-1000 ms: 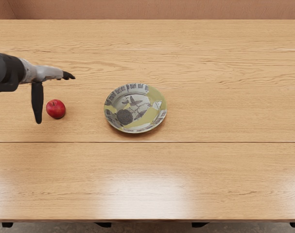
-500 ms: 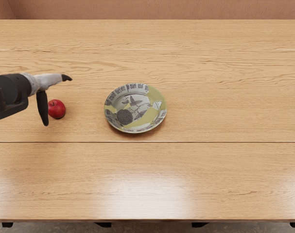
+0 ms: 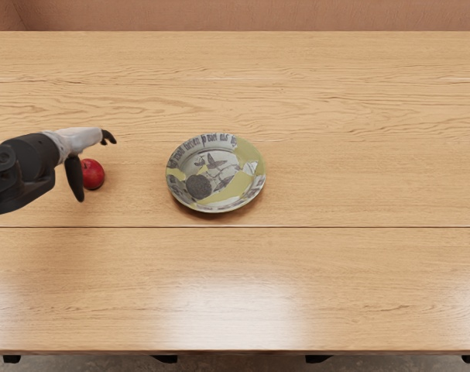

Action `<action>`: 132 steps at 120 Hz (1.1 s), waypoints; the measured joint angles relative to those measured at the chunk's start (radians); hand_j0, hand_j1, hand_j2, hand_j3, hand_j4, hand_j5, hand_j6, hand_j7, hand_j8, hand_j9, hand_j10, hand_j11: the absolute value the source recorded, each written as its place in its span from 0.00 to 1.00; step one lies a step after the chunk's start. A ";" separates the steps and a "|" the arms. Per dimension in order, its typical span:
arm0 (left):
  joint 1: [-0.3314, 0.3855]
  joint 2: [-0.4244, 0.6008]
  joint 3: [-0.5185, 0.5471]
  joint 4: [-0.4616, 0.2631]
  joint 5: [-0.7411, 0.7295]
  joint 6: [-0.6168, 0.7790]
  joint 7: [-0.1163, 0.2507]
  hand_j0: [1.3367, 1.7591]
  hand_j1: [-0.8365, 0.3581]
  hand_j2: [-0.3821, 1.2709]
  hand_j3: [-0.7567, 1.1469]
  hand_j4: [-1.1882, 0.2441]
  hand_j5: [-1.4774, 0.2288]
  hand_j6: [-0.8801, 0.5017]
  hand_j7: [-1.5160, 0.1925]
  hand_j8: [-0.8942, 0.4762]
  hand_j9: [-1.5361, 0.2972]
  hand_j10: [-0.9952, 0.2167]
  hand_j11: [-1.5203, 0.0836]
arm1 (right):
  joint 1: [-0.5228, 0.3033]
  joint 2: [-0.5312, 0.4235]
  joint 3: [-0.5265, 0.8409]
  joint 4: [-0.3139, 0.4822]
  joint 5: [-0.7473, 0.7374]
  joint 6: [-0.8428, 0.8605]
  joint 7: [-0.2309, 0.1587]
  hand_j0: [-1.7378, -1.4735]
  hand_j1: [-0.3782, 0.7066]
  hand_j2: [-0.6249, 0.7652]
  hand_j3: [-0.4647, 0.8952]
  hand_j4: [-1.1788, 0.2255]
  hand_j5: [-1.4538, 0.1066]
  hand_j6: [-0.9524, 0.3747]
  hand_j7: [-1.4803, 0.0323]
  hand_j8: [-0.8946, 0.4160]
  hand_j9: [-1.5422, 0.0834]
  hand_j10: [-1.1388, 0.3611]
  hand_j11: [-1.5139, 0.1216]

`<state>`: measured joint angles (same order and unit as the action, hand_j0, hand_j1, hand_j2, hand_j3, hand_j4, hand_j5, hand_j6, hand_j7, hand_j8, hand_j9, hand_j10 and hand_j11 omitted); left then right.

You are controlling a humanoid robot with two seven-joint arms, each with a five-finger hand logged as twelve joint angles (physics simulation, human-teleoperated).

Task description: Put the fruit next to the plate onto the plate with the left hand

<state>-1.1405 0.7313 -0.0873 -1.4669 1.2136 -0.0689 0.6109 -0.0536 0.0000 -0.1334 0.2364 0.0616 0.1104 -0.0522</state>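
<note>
Left arm point(image 3: 18, 167): enters from the left edge of the picture as a dark, bulky forearm, slanting slightly upward toward the middle of the counter and ending in a pale grey wrist.

Left hand point(image 3: 78, 143): grey with dark tips, poised over the left part of the counter. Its fingers point(image 3: 108, 138) reach rightward, loosely extended and apart from the thumb – a relaxed, spread pose with nothing enclosed. The dark thumb point(image 3: 76, 180) hangs downward, and in this view it overlaps the left edge of the fruit. Whether it touches the fruit cannot be told.

Apple point(image 3: 94, 173): small, red and round, lying on the bare counter under the hand, just right of the hanging thumb. It sits to the left of the plate, apart from it, with a strip of bare wood between the two.

Plate point(image 3: 254, 186): round and shallow, resting flat near the middle of the counter. It has an olive-yellow and grey pattern with dark lettering along the far rim and dark figures in the well – no fruit lies on it.

Counter point(image 3: 358, 155): light wood with grain running left to right, filling almost the whole view. A straight seam point(image 3: 358, 227) crosses it from side to side, just nearer the camera than the plate. The near part carries a soft sheen.

Wall point(image 3: 296, 14): a plain reddish-brown band along the top edge, behind the counter.
</note>
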 joint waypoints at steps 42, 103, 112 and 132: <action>0.004 -0.059 0.003 0.132 0.003 0.006 0.000 0.76 0.76 0.26 0.40 0.67 0.69 0.47 0.71 0.48 0.67 0.63 0.76 | 0.007 0.000 0.000 0.001 0.001 0.000 0.000 0.30 0.04 0.45 0.34 0.83 0.92 0.71 0.97 0.67 0.94 0.75 0.92; 0.002 -0.096 0.047 0.159 0.074 0.004 0.000 0.76 0.73 0.26 0.40 0.64 0.67 0.44 0.69 0.46 0.65 0.60 0.74 | 0.008 0.000 -0.001 0.001 0.001 0.000 0.000 0.30 0.04 0.45 0.34 0.83 0.92 0.71 0.97 0.67 0.94 0.75 0.92; -0.002 -0.120 0.071 0.161 0.095 0.002 0.000 0.76 0.73 0.26 0.40 0.64 0.67 0.44 0.69 0.46 0.65 0.60 0.74 | 0.008 0.000 -0.001 0.001 0.001 0.000 0.000 0.30 0.04 0.45 0.34 0.83 0.92 0.71 0.97 0.67 0.94 0.75 0.92; 0.000 -0.122 0.095 0.162 0.113 0.000 0.000 0.76 0.73 0.27 0.40 0.64 0.67 0.44 0.69 0.46 0.65 0.60 0.73 | 0.008 0.000 0.000 0.001 0.001 0.000 0.000 0.30 0.04 0.45 0.34 0.83 0.92 0.71 0.97 0.67 0.94 0.75 0.92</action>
<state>-1.1402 0.6090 0.0077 -1.3051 1.3264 -0.0691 0.6109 -0.0460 0.0000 -0.1339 0.2372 0.0623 0.1104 -0.0522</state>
